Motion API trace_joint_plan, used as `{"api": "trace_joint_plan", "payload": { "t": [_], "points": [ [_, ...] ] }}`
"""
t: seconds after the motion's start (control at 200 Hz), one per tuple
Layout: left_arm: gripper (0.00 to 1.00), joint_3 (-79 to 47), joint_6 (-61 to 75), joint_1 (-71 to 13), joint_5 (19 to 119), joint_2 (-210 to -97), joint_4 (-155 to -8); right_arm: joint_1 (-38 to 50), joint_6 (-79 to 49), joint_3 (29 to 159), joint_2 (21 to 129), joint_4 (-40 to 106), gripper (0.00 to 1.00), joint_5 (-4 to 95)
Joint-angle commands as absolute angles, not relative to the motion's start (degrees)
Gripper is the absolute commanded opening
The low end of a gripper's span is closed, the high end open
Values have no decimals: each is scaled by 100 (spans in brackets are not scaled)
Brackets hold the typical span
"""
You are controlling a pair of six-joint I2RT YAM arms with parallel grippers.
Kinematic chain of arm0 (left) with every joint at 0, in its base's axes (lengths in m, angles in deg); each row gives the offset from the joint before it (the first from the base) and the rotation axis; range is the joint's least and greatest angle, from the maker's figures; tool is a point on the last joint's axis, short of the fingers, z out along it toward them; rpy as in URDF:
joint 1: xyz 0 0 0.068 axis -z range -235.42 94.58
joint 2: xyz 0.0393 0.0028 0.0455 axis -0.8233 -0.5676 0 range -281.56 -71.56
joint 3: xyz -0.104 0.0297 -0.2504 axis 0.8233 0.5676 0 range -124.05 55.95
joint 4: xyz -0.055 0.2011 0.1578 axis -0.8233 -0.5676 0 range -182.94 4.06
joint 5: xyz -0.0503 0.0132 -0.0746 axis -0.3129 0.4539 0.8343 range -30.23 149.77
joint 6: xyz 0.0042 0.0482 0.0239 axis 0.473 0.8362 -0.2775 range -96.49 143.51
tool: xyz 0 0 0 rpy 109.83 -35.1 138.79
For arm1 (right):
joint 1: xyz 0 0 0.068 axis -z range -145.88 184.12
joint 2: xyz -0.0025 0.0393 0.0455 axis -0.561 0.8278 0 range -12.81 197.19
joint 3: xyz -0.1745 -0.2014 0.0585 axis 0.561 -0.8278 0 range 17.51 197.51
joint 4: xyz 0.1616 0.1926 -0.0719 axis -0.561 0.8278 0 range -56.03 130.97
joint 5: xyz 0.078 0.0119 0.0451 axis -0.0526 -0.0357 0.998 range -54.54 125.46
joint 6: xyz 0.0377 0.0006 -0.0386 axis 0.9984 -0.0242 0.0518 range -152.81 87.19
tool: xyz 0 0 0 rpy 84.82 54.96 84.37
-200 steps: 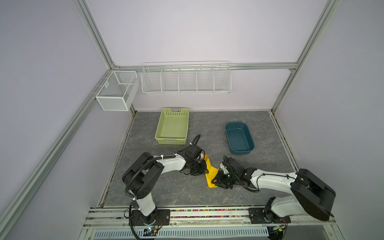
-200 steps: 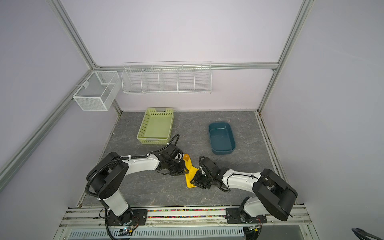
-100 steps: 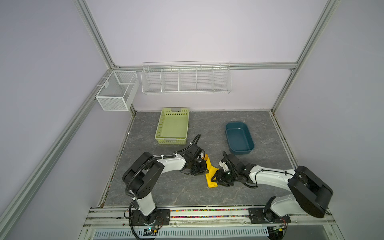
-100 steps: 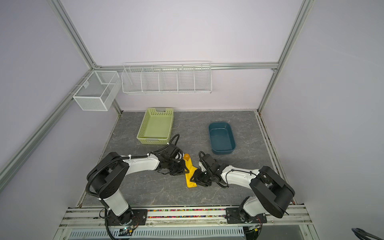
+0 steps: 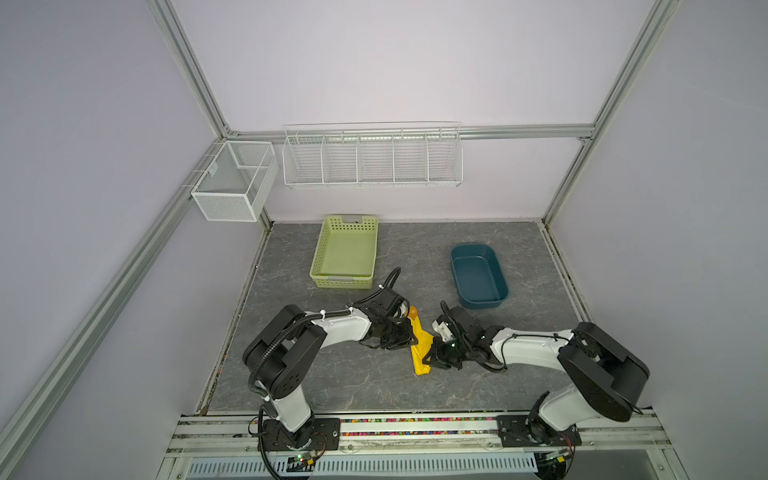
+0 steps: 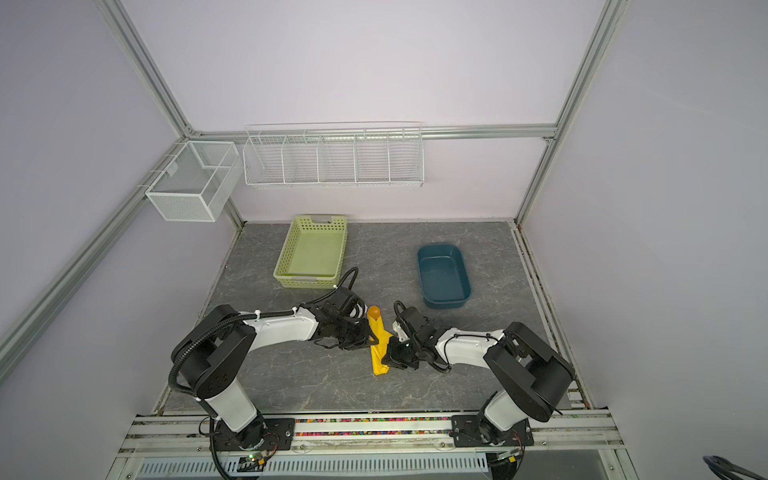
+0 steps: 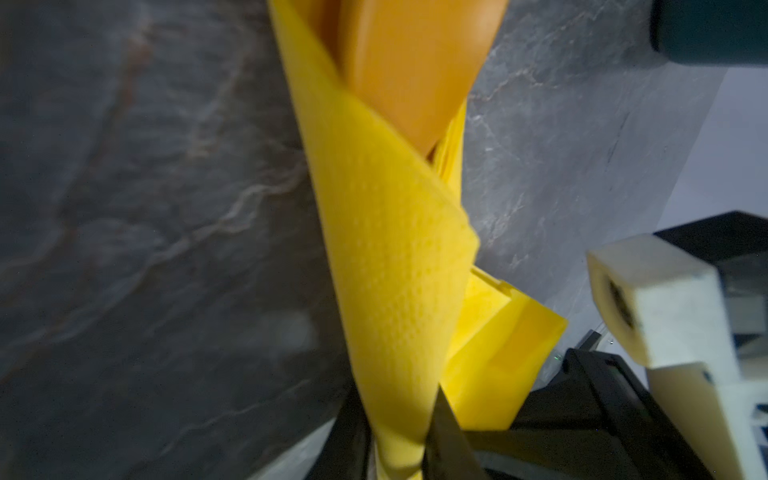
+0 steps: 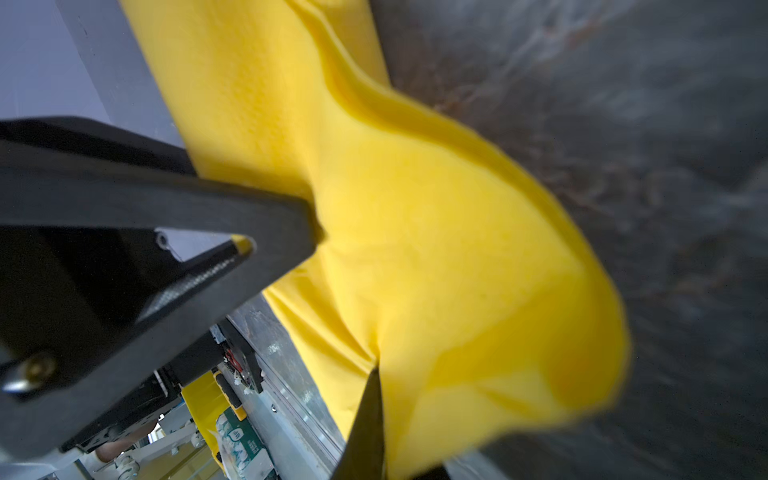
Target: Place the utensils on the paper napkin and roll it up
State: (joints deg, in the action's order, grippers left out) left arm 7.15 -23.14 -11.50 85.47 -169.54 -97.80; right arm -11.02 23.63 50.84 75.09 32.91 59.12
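The yellow paper napkin (image 5: 420, 353) (image 6: 378, 358) lies as a narrow wrapped bundle at the table's front middle. The utensils are inside it; only an orange spoon bowl (image 5: 412, 311) (image 6: 374, 311) (image 7: 411, 62) pokes out of the far end. My left gripper (image 5: 409, 341) (image 6: 371, 341) (image 7: 397, 453) comes from the left, its jaws shut on the napkin (image 7: 395, 270) near the middle of the bundle. On the right side, nearer the front end, my right gripper (image 5: 432, 360) (image 6: 390, 358) (image 8: 386, 449) pinches a loose fold of the napkin (image 8: 436, 249).
A green basket (image 5: 318, 249) (image 6: 282, 253) stands at the back left and a dark blue tub (image 5: 500, 274) (image 6: 465, 274) at the back right. A wire rack (image 5: 372, 156) and a mesh box (image 5: 232, 183) hang on the walls. The two grippers are close together over the bundle.
My right gripper has shifted slightly along the bundle and closed on the napkin's right side. The left gripper and the bundle stay about where they were.
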Motion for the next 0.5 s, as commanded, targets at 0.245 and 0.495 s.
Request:
{"api": "trace_joint_plan", "payload": {
  "t": [0.245,0.495],
  "points": [
    [49,1020,-1834,-1955,7762,-14667,-10167,-1219,1151,5510,6297,4323,6,4670],
    [68,1336,-1231,-2131,7116,-12500,-9494,-1325,55,5741,4786,4405,6,3746]
  ]
}}
